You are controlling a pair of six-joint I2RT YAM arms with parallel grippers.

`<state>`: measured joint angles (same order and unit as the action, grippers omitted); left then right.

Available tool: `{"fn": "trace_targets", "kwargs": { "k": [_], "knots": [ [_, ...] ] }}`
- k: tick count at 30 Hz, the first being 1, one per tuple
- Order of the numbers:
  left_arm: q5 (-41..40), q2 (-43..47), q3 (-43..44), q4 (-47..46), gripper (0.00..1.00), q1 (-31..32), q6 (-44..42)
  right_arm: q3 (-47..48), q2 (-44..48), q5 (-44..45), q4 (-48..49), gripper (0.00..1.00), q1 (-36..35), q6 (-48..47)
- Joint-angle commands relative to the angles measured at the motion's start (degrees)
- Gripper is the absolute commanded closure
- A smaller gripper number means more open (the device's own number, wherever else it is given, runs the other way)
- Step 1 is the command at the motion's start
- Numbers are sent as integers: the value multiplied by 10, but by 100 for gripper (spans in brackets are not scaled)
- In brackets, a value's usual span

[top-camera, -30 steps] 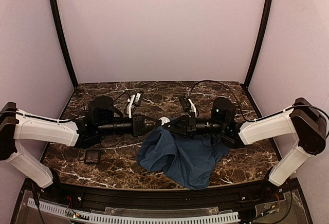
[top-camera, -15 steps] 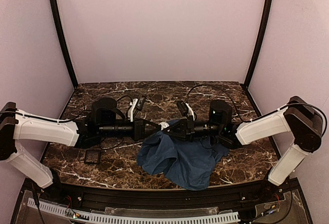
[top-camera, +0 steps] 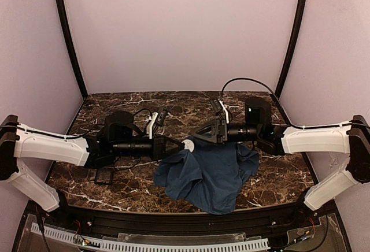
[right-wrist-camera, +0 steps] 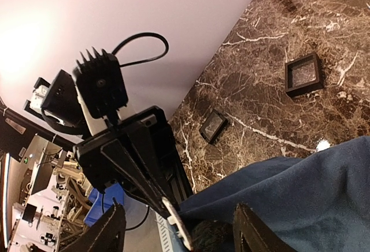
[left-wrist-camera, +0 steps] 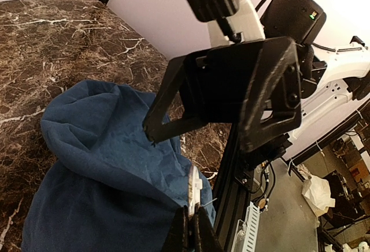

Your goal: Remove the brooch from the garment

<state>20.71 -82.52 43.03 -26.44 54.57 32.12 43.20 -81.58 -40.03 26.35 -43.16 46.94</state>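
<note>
**At mid-tabletop (top-camera: 173, 104): brooch (left-wrist-camera: 194, 189) clenched in left claw (top-camera: 184, 145), right claw (top-camera: 201, 135) released**

Tabletop: dark veined marble, your two arms reaching in from either side and meeting near its middle.

Blue garment (top-camera: 211, 174): crumpled right of centre, toward the near edge, with its upper left part bunched up under the two claws.

Right claw: released, jaws spread wide with nothing between them. It hangs just over the garment's upper edge and faces the left claw.

Left claw: clenched, fingertips pinched together on the brooch.

Black tray (right-wrist-camera: 303, 74) and second black tray (right-wrist-camera: 213, 126): both small and square, on bare marble, apart from the garment and from each other.

Brooch: a tiny pale piece, gripped edge-on at the left claw's tips, right at the rim of the bunched blue fold. You cannot tell from these views whether it touches the cloth, or whether its pin sits in the fabric.
</note>
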Motion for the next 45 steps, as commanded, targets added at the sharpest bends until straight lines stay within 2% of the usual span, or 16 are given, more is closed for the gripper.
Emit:
{"fn": "trace_targets", "kwargs": {
  "k": [1, 6, 10, 16, 21, 27, 31, 32, 34, 36, 38, 42, 45],
  "knots": [
    [18, 10, 15, -7, 99, 1, 6, 5, 37, 5, -51, 33, 0, -68],
    [22, 8, 11, -27, 99, 1, 13, -17, 35, 7, -42, 31, -3, -63],
    [29, 6, 5, -52, 99, 1, 26, -30, 24, -13, -11, 36, -9, -49],
    [29, 2, 5, -53, 99, 1, 28, -8, 13, -20, -19, 50, -27, -68],
    [30, 2, 6, -53, 99, 1, 29, -6, 10, -20, -15, 68, -28, -69],
    [33, 1, 7, -52, 99, 1, 28, -8, 1, -27, 9, 84, -31, -56],
    [36, -2, 8, -48, 99, 1, 27, -9, -4, -30, 26, 100, -33, -50],
    [38, -3, 9, -47, 98, 1, 26, -8, -5, -28, 26, 100, -33, -50],
    [46, -3, 13, -33, 81, 0, 17, -7, -5, -20, 22, 100, -33, -51],
    [45, 1, 17, -6, 44, 1, 3, -8, -2, -12, 20, 100, -33, -53],
    [36, 9, 13, 14, 27, 1, -14, -8, 2, -5, 19, 100, -33, -53],
    [27, 20, -1, 36, 12, 1, -41, -4, 1, -4, 18, 100, -33, -54],
    [26, 15, 6, 63, 6, 4, -62, 1, -5, -5, 15, 100, -33, -55]
  ]
}}
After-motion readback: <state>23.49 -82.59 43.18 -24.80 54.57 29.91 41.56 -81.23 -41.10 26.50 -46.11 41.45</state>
